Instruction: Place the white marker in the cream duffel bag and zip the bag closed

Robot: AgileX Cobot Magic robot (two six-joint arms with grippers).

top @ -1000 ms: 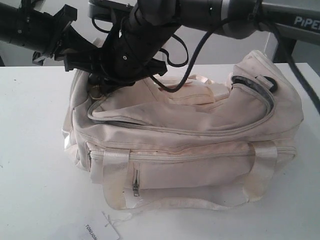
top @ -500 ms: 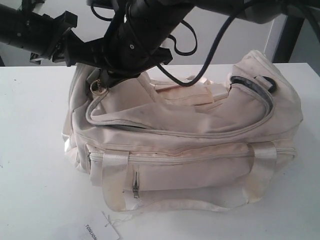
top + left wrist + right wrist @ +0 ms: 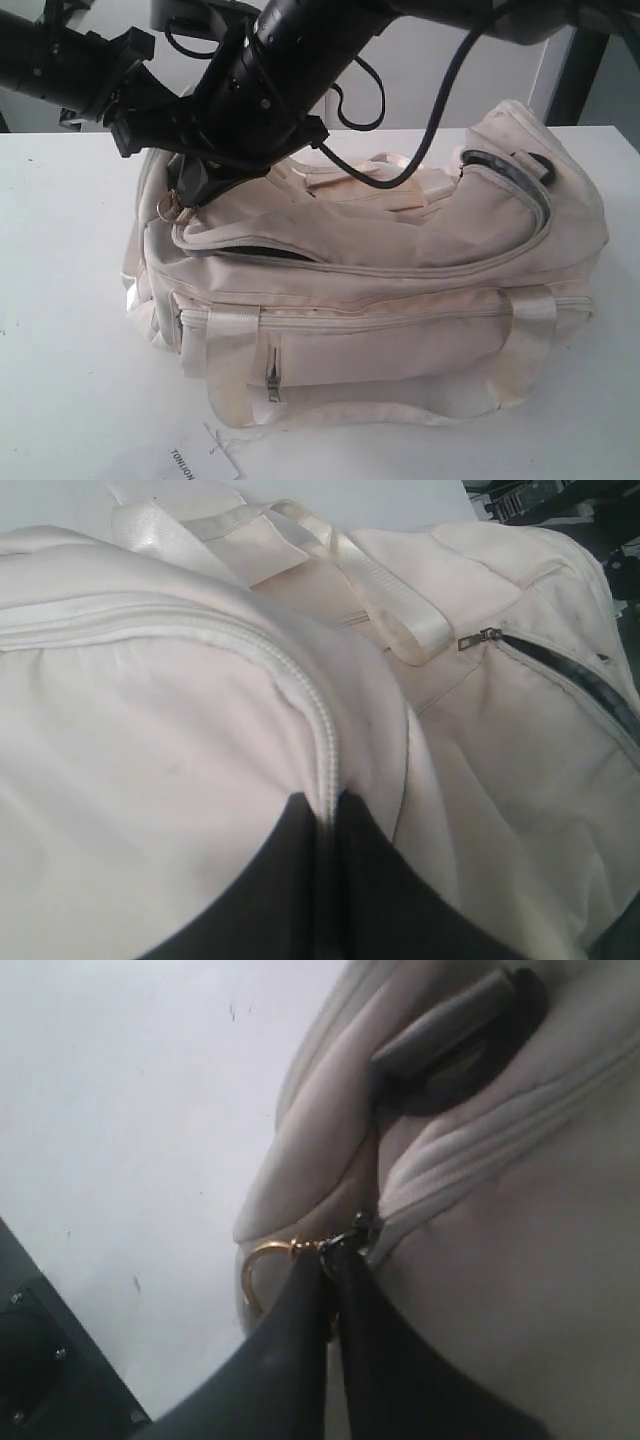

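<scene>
One cream duffel bag [image 3: 400,300], grabbed twice at its left end
right gripper [image 3: 330,1260] pinching the one gold keyring [image 3: 268,1247], left gripper [image 3: 322,805] clamped tight on the bag's fabric

Right pincer [image 3: 188,190] and keyring [image 3: 170,207] lower, further left.

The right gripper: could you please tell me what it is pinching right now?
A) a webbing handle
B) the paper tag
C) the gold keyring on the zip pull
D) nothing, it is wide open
C: in the right wrist view the right gripper has its fingertips pressed together on the gold keyring at the zip end of the cream duffel bag.
</scene>
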